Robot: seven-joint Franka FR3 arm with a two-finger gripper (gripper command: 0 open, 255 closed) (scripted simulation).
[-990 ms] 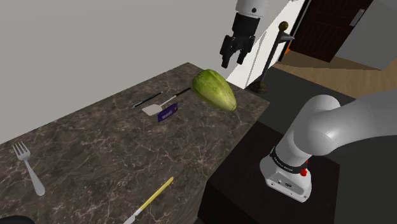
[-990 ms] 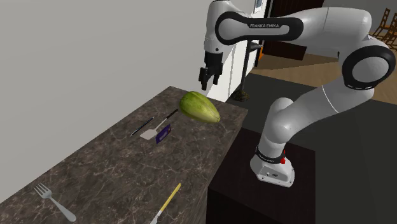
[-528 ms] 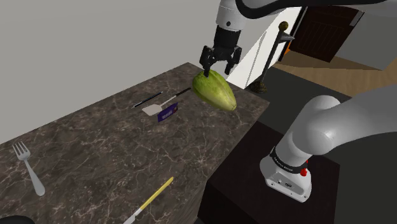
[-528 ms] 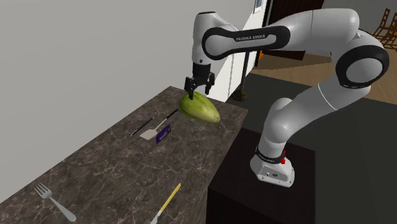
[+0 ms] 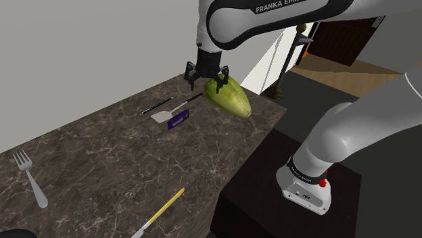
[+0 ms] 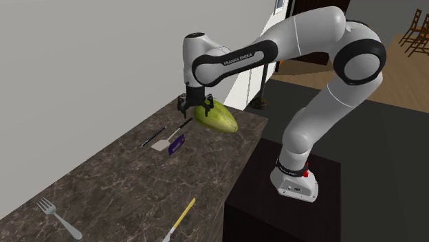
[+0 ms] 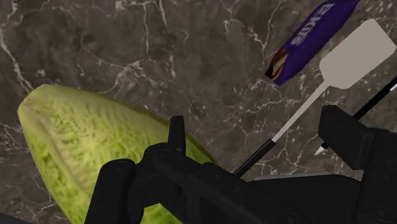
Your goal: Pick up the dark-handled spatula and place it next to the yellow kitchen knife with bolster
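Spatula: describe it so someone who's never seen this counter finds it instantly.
On the dark marbled counter, go to the end with the big green vegetable. Beside it lies the spatula, between a purple packet and a thin black stick. It alone has a flat pale blade on a slim dark handle.

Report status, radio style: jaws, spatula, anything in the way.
Status: jaws open, empty, over the handle end. Spatula flat on counter, not gripped. Green melon close beside the handle; purple packet by the blade.
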